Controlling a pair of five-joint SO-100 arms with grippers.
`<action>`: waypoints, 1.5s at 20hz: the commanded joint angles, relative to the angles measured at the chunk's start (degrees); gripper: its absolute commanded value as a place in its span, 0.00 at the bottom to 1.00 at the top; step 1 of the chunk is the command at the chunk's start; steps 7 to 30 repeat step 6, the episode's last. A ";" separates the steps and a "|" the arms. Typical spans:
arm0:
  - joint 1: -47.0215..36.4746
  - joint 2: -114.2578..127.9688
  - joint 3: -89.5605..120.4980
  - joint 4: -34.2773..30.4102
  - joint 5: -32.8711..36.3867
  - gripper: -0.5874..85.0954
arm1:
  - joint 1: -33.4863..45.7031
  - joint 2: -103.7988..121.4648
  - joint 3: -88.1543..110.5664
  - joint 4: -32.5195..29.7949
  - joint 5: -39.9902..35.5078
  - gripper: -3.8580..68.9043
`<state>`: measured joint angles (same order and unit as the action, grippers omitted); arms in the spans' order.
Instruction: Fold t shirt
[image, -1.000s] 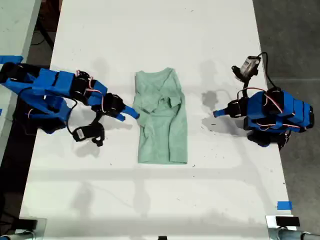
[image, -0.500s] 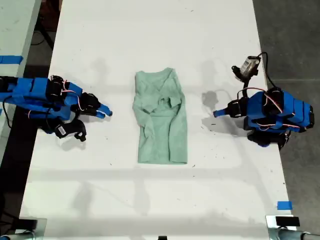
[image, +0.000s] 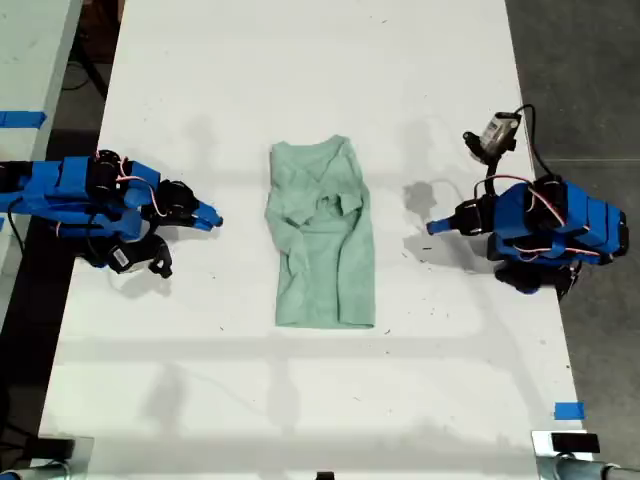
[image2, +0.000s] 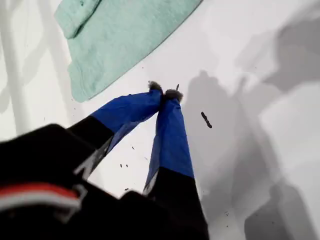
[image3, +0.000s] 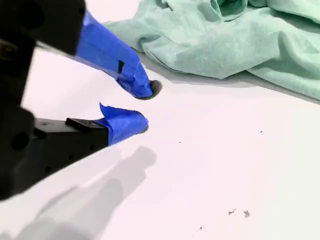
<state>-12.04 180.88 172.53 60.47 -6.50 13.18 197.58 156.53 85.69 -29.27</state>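
1. Surroundings: the white surface (image: 300, 400) is bare around the work area. A scrap of blue tape (image: 568, 410) sits near its corner at the exterior view's lower right. Nothing lies between either gripper and the garment.
2. The t shirt (image: 325, 250) lies in the middle of the surface, well apart from every edge, neckline toward the edge at the exterior view's top. It is pale mint green and folded into a narrow strip. It is bunched and wrinkled in its upper half and smoother toward the hem.
3. My first gripper (image: 432, 228) is on the exterior view's right, near the shirt's side but apart from it. Its taped tips are clenched together on nothing (image2: 165, 92), with a smooth stretch of the shirt (image2: 120, 35) beyond.
4. My second gripper (image: 210, 218) is on the exterior view's left, clear of the cloth. Its jaws are released with a small gap and hold nothing (image3: 145, 107). The rumpled fabric (image3: 240, 45) is just ahead.
5. Change: a second ago my second gripper was at the shirt's side edge; it has withdrawn. My first gripper has not moved.
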 joint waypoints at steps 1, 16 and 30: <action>-0.53 0.00 -0.26 -0.88 0.44 0.07 | 0.00 -0.26 -0.26 0.26 0.18 0.07; -0.53 -0.44 -0.26 -0.97 0.44 0.07 | -0.09 -0.26 -0.18 0.35 0.44 0.07; -0.53 -0.44 -0.26 -0.97 0.44 0.07 | -0.09 -0.26 -0.18 0.35 0.44 0.07</action>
